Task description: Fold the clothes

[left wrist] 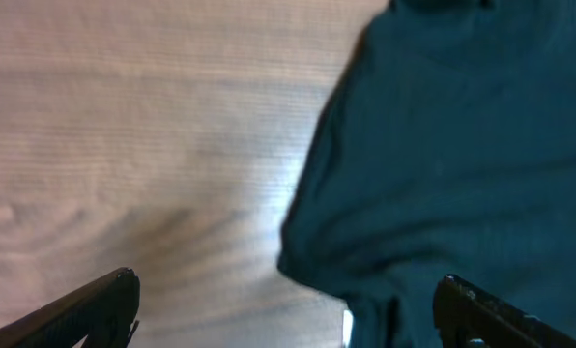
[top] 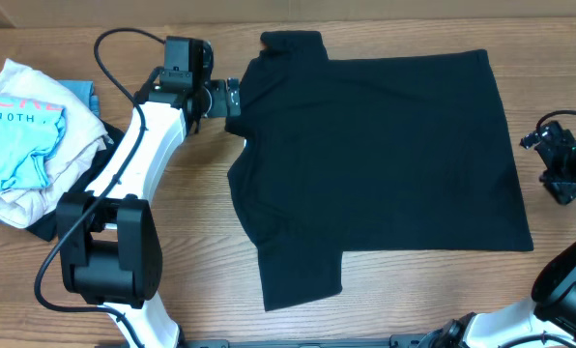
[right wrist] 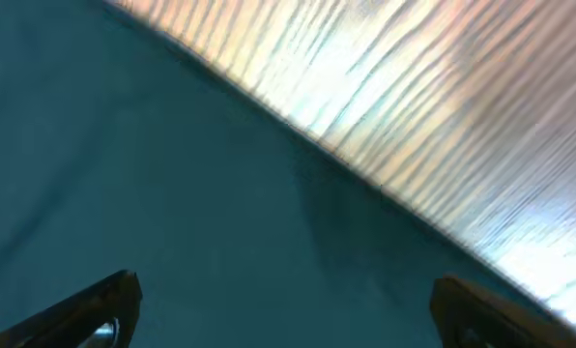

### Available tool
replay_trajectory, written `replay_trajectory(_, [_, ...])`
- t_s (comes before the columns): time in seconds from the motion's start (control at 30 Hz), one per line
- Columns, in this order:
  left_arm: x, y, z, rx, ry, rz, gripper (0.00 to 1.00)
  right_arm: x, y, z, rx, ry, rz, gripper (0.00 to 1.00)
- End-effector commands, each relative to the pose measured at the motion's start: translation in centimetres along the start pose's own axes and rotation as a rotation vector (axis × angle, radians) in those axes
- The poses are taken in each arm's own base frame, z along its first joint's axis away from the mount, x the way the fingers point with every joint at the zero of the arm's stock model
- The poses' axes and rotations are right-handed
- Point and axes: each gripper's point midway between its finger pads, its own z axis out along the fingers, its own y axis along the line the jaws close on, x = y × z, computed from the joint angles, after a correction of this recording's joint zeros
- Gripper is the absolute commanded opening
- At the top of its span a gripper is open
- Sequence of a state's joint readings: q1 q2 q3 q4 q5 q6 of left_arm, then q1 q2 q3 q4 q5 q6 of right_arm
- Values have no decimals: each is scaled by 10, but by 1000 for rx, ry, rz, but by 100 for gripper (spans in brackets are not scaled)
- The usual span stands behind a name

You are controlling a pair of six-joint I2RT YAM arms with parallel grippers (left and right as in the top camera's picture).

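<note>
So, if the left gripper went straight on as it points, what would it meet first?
Probably the black T-shirt, at its collar-side edge; the open left gripper aims at it, though its height is unclear.

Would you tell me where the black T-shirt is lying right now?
In the overhead view, the black T-shirt lies flat mid-table, right of the clothes pile.

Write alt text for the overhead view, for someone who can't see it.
A black T-shirt lies spread flat on a wooden table. The left gripper is open at its collar edge, the right gripper open beside its hem. A pile of light blue and cream clothes sits at the picture's left edge.
</note>
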State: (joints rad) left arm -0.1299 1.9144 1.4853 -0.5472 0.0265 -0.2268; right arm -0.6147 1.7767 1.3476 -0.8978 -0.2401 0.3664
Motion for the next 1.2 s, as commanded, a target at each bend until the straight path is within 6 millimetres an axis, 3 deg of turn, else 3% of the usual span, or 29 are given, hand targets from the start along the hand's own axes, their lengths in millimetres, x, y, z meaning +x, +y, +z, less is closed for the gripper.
replay_trajectory(0.0, [11,-14,1,97,63,-77,100,18,20,-5,-121,92,-55,100])
replay_trajectory(0.07, [11,-16,1,108,62,-77,100,31,14,-1,-97,129,-143,100])
replay_trajectory(0.17, [10,-16,1,110,57,-76,100,48,-26,6,97,174,-60,100])
replay_trajectory(0.2, [9,-17,1,111,53,-76,99,55,-31,9,110,194,-53,94])
replay_trajectory(0.27, [8,-16,1,109,48,-75,99,69,-39,15,127,234,-42,26])
replay_trajectory(0.3, [8,-16,1,108,48,-75,99,75,-44,18,138,249,-37,8])
replay_trajectory(0.33, [7,-16,2,108,47,-74,99,80,-51,22,161,256,-23,4])
replay_trajectory(0.43, [5,-17,2,111,38,-71,99,88,-80,40,266,218,28,4])
replay_trajectory(0.53, [4,-17,2,111,33,-71,99,87,-95,53,308,161,14,4])
replay_trajectory(0.67, [6,-16,2,109,38,-41,100,71,-127,46,486,43,90,4])
replay_trajectory(0.97, [6,-11,2,79,38,-41,100,32,-128,43,510,-119,54,4])
replay_trajectory(1.1, [12,-10,3,75,57,-42,100,8,-124,30,504,-162,45,4])
replay_trajectory(1.17, [13,-10,3,74,62,-42,100,6,-106,31,406,-132,53,4])
